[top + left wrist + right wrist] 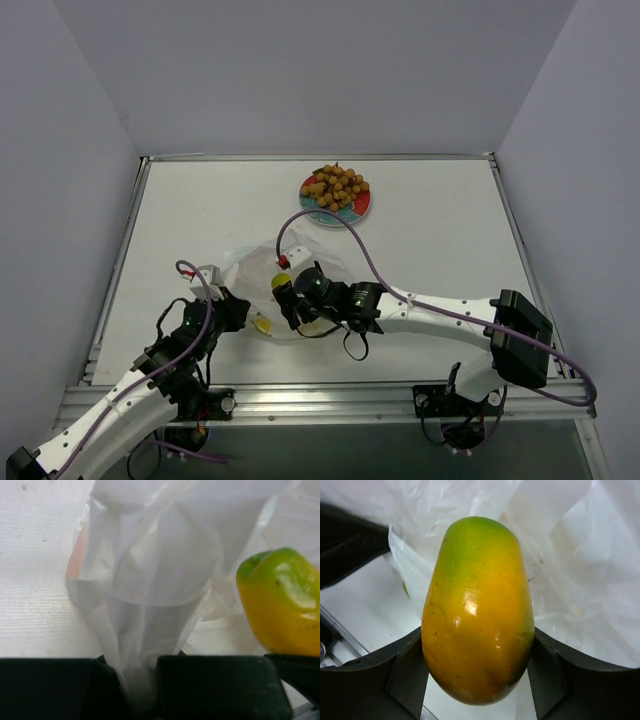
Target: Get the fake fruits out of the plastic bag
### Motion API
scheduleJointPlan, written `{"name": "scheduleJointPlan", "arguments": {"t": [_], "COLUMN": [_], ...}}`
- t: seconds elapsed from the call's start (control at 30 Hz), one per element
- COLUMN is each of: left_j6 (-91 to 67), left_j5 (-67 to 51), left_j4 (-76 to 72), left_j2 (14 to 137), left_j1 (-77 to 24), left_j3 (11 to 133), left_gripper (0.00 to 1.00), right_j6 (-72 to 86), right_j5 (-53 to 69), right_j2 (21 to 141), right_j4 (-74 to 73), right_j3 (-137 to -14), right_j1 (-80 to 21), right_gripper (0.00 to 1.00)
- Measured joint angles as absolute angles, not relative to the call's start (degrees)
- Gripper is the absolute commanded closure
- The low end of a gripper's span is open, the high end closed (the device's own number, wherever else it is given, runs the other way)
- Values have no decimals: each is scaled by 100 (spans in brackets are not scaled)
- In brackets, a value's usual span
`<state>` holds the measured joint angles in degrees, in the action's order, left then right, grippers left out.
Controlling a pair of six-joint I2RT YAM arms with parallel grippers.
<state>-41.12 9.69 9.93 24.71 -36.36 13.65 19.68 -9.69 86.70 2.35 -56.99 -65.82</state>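
Top view: on a white tabletop [450, 250], a bunch of tan-brown balls [335, 186] sits on a red plate [360, 211] at upper centre. At lower centre the plastic bag [250, 268] lies crumpled, with the left hand [238, 312] at its lower left edge. The right hand [287, 298] holds the mango-like fruit [281, 282] over the bag.

Left wrist view: the left hand [137, 685] is clamped tight on a fold of the bag [150, 580]. An orange blur behind the film at left is possibly the small orange fruit [75, 565].

Right wrist view: two partly spread fingers [407, 675] press both sides of the fruit [477, 610], with the bag behind it.
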Motion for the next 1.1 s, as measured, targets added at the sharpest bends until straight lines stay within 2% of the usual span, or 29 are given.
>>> {"name": "scheduleJointPlan", "arguments": {"t": [0.37, 0.53, 0.63, 0.83, 0.93, 1.1], "left_j6": [-4139, -4141, -4156, -4158, -4156, -4156], "left_j5": [1256, 1389, 1470, 1664, 1767, 1905], "left_j4": [1002, 1055, 1138, 1516, 1789, 2132], "left_j2": [2394, 2421, 2423, 2259, 2185, 2180], "left_j1": [-3636, -3636, -3636, -3636, -3636, -3636], "left_j3": [1581, 1605, 1605, 1629, 1726, 1894], "left_gripper": [98, 98, 98, 98, 97, 98], "right_j6": [1487, 1153, 1033, 1135, 1216, 1494], "right_j5": [-283, -298, -270, -301, -458, -978], "right_j2": [8538, 7918, 7507, 7485, 8027, 9400], "right_j4": [-233, -209, 43, 947, 1315, 1570], "right_j3": [-6460, -6670, -6698, -6591, -6580, -6611], "right_j1": [-7185, -7148, -6711, -4716, -3997, -3618], "right_gripper": [75, 75, 76, 77, 77, 77]}}
